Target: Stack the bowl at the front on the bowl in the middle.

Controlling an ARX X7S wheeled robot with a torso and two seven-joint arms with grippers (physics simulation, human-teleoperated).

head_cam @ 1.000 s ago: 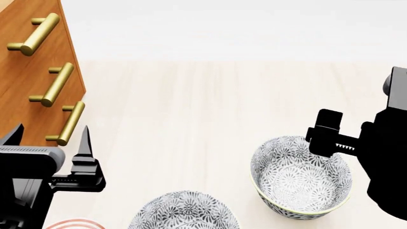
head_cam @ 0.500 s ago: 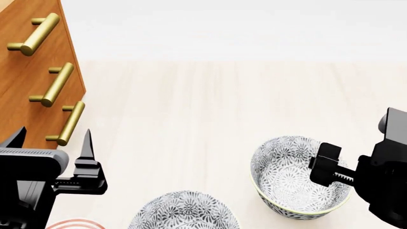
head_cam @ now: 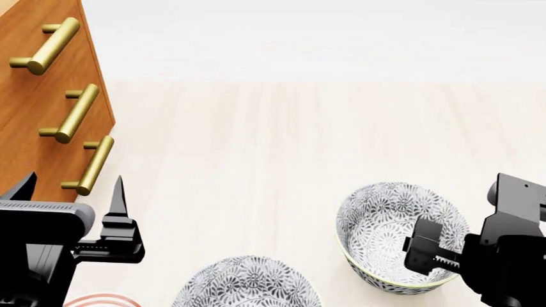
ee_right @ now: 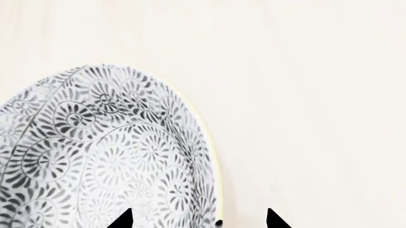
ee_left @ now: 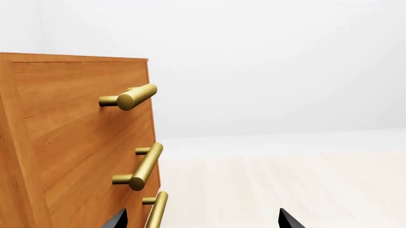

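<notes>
The bowl at the front [head_cam: 384,217] is a deep grey-floral bowl with a pale rim, standing at the right of the head view. My right gripper [head_cam: 444,259] is open and straddles its right rim, one finger inside the bowl and the other outside. The right wrist view shows that rim running between the tips of the right gripper [ee_right: 197,221], with the bowl [ee_right: 108,156] filling the lower left. The bowl in the middle [head_cam: 247,281] is cut off by the bottom edge of the head view. My left gripper [head_cam: 68,188] hangs open and empty at the left; the left gripper [ee_left: 201,222] shows only its tips.
A wooden drawer cabinet [head_cam: 34,96] with brass bar handles [head_cam: 81,112] stands at the left, close to my left gripper, and the cabinet [ee_left: 63,133] fills the left wrist view's left side. A red-ringed plate [head_cam: 94,299] peeks in at the bottom left. Pale wooden tabletop [head_cam: 256,147] lies beyond the bowls.
My right gripper has come down and nearer, from above the front bowl's far right rim to straddling its right rim. The left arm has barely shifted.
</notes>
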